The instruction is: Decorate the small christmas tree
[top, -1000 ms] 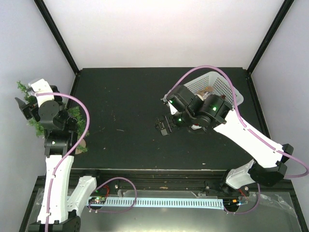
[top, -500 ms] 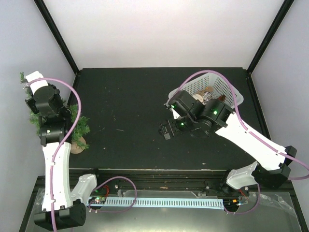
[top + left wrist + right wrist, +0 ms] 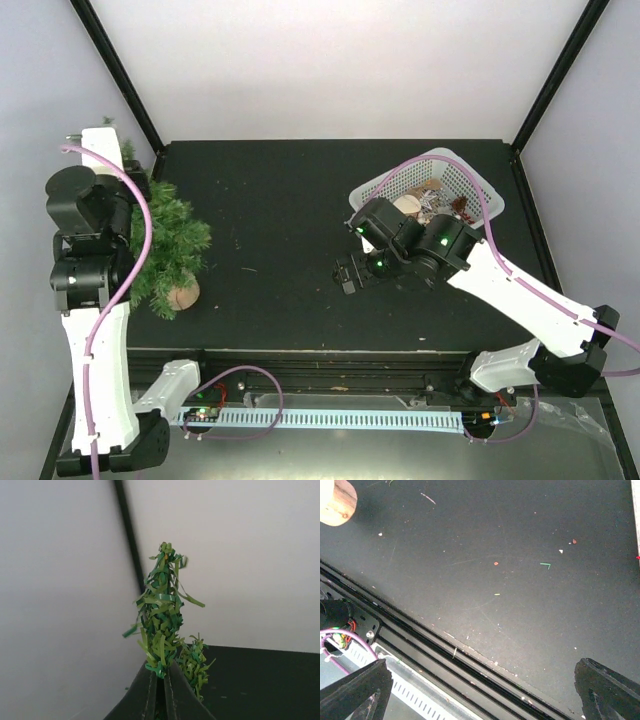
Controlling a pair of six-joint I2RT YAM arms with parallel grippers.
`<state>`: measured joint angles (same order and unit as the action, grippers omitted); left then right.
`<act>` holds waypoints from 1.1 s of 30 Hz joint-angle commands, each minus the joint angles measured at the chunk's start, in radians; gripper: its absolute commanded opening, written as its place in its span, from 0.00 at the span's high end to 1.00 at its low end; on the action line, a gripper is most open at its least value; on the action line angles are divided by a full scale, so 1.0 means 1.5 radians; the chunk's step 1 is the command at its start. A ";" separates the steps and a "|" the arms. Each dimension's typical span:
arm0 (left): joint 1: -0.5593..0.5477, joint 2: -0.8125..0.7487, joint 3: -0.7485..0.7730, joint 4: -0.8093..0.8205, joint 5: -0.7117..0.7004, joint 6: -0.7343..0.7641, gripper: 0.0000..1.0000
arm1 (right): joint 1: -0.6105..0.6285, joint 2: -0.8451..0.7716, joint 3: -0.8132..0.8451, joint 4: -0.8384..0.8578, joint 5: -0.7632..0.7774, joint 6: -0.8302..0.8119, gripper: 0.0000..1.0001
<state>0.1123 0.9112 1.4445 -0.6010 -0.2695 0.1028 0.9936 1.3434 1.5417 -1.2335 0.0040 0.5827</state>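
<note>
We see the black bench (image 3: 280, 200) filling the middle of the overhead view, inside white walls with dark corner posts. The left arm (image 3: 95, 330) rises along the bench's left edge, with a purple cable (image 3: 145, 215) looping over it. The right arm (image 3: 520, 295) reaches from the near right corner toward the middle of the bench.

The small christmas tree (image 3: 170, 240) is at the left side of the bench, just beside the left arm. It is tilted, with its tip toward the far left corner and its foot toward the near edge. We cannot tell whether the foot rests on the bench. A white basket (image 3: 462, 175) sits at the far right, well apart from the tree, and holds a few small brown and pale pieces (image 3: 430, 200) too small for us to name.

In its own wrist view, the left hand (image 3: 161, 675) is clenched on the tip of the tree. Its two fingers are almost together, and the green bristles stand up from between them against the white wall. The right hand (image 3: 345, 272) hovers near the middle of the bench, just beside the basket's near corner. It is released and grasps nothing. In its wrist view, the dark fingers (image 3: 355, 690) sit wide apart at the bottom corners.

The tree's round light-wood disc (image 3: 183, 295) shows its flat face near the front left. A few tiny specks (image 3: 545, 565) dot the bench.
</note>
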 commanded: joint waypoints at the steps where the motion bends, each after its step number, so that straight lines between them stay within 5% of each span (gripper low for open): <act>1: -0.025 0.027 0.066 -0.014 0.267 0.033 0.99 | 0.003 -0.015 -0.009 0.023 0.033 0.012 0.00; 8: -0.027 0.129 0.125 0.025 0.518 0.053 0.98 | 0.003 -0.039 -0.015 0.021 0.080 0.058 0.00; 14: -0.030 0.235 0.138 0.148 0.736 -0.028 0.98 | 0.003 -0.071 -0.052 0.021 0.089 0.111 0.00; 33: -0.079 0.610 0.485 0.326 0.847 -0.139 0.98 | 0.003 -0.082 -0.098 0.000 0.091 0.218 0.00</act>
<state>0.0067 1.7901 2.0930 -0.2649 0.9489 -0.0593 0.9932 1.2236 1.4055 -1.2198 0.1219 0.8669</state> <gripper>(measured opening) 0.040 0.995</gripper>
